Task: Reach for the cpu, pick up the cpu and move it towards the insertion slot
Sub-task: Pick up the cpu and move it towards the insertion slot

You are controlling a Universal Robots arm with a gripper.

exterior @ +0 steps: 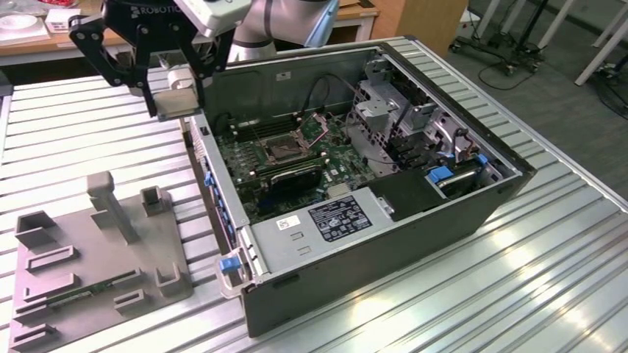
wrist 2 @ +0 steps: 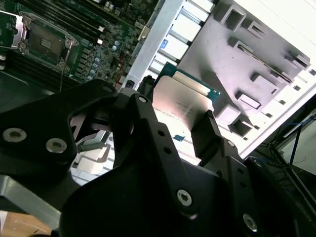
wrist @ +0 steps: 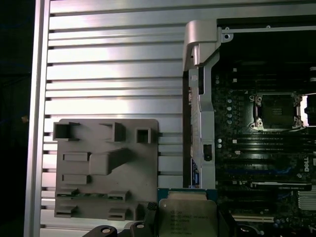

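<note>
The gripper (exterior: 175,92) hung above the slatted table (exterior: 549,272), just off the open side of the computer case (exterior: 393,220) and nearer to it than to the gray fixture plate (exterior: 98,272), which lay on the table on the exterior view's left of the case. In the second wrist view its black fingers (wrist 2: 210,131) were clamped on the edges of the cpu (wrist 2: 180,101), the chip's pale metal top facing that camera and a thin green border showing along one side. The first wrist view showed the same chip (wrist: 187,217) held above the gap between the plate (wrist: 106,163) and the case wall, so it sat outside the case and well apart from the insertion slot (wrist: 276,111). That slot, a dark square socket framed in silvery metal, lay on the motherboard (exterior: 294,165) inside the case, with long black memory slots (wrist: 271,143) running beside it; in the exterior view the socket (exterior: 278,149) sat toward the case wall closest to the gripper. On the fixture plate a long narrow green memory stick (exterior: 93,288) rested in a recess near the edge farthest from the gripper, among raised gray blocks.
</note>
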